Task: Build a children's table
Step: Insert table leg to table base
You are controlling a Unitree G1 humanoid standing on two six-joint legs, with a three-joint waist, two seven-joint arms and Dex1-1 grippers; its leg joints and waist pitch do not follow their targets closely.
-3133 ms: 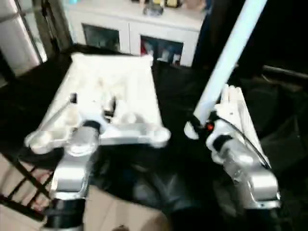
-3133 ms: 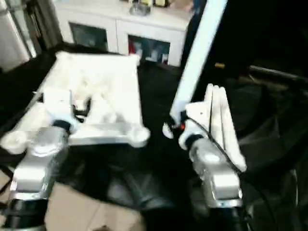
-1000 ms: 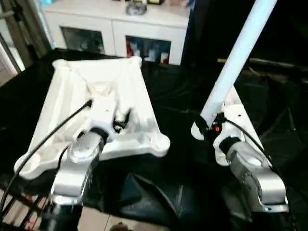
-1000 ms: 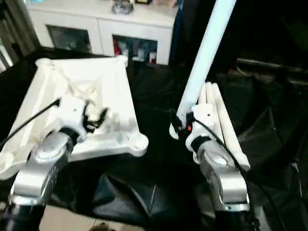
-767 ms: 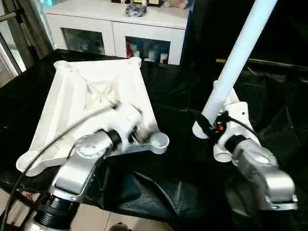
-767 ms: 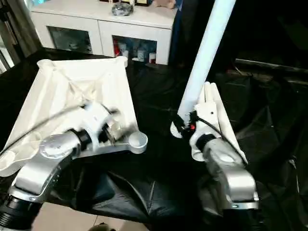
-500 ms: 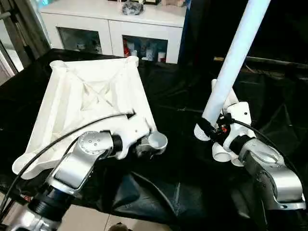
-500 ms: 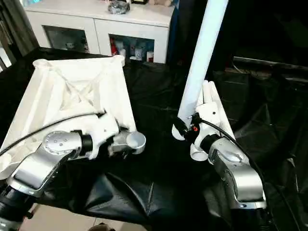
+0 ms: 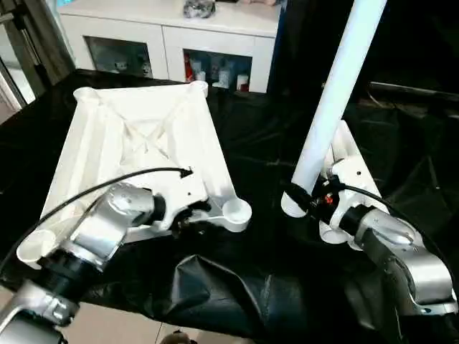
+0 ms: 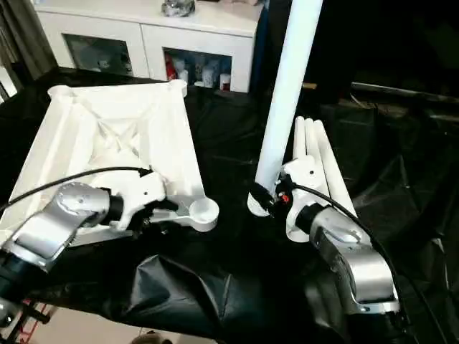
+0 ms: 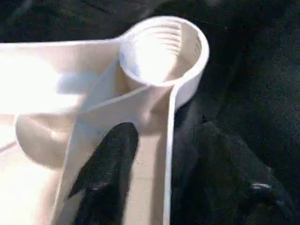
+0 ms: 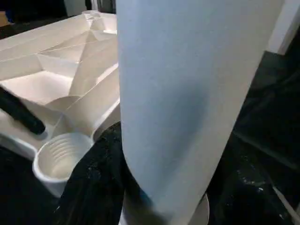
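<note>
While the right gripper (image 9: 307,201) clamps the upright leg (image 9: 337,93), left gripper (image 9: 188,217), fingers straddling the tabletop (image 9: 136,154) rim, grip uncertain; socket (image 9: 236,210) at leg's 9 o'clock; tabletop may skid, leg may jam crooked.

- We see a low white cabinet with glass doors (image 9: 172,54) at the back.
- A wrinkled black cloth (image 9: 265,279) drapes our worktop.
- Pale floor (image 9: 136,326) shows below.
</note>
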